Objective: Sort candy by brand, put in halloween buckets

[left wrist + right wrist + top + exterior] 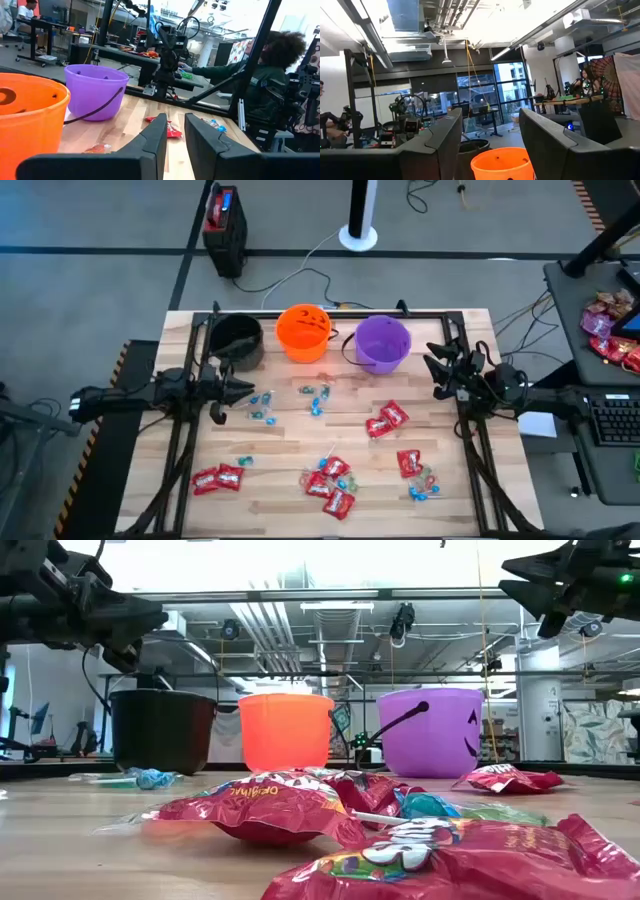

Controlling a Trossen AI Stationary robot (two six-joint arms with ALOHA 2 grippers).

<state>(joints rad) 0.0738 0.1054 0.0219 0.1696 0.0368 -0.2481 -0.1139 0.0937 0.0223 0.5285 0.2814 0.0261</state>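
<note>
Three halloween buckets stand in a row at the table's far edge: black (238, 340), orange (303, 332) and purple (382, 343). Candy lies scattered on the wood. Red packets (387, 420) (217, 478) (331, 488) and small blue pieces (262, 406) (318, 398) show in the high view. More red packets (262, 812) lie close in the low view. My left gripper (248, 388) (176, 131) hovers near the black bucket, level, with a narrow gap and nothing in it. My right gripper (432, 370) (490, 131) hovers right of the purple bucket, partly open and empty.
Black frame rails (330, 313) run along the table's edges. A side desk at the right carries more candy (612, 330) and a keyboard (612, 420). A person (272, 75) sits beyond the table's right side.
</note>
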